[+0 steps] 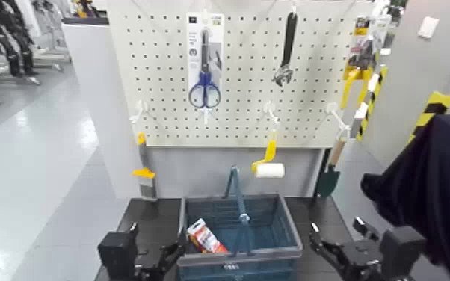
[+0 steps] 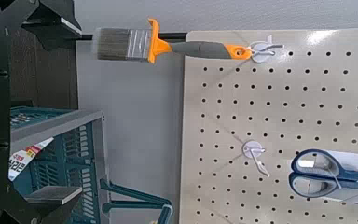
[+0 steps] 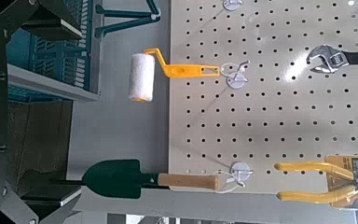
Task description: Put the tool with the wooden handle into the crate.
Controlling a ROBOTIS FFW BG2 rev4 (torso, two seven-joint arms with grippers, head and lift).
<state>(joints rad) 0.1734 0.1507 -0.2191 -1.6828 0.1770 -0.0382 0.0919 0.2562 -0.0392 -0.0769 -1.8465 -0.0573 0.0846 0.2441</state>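
On the left of the dark worktop (image 1: 151,217), the left claw (image 2: 65,112) is near the blue-grey crate (image 1: 239,258), its fingers spread with nothing between them. Above it, a paintbrush (image 1: 146,175) with an orange and grey handle hangs from a hook on the white pegboard (image 1: 164,75). Next comes the crate, a slatted, open-topped basket with its thin blue hoop handle raised. Inside, a red-and-white package (image 1: 207,238) leans in the left part, toward the near wall. A yellow-handled paint roller (image 1: 270,170) hangs beyond the crate, toward its right side. Farther right, outside the crate, the trowel (image 1: 328,181) hangs from its own hook, wooden handle up and green blade pointing down. The right claw (image 3: 65,114) is on the crate's right, empty, its fingers spread.
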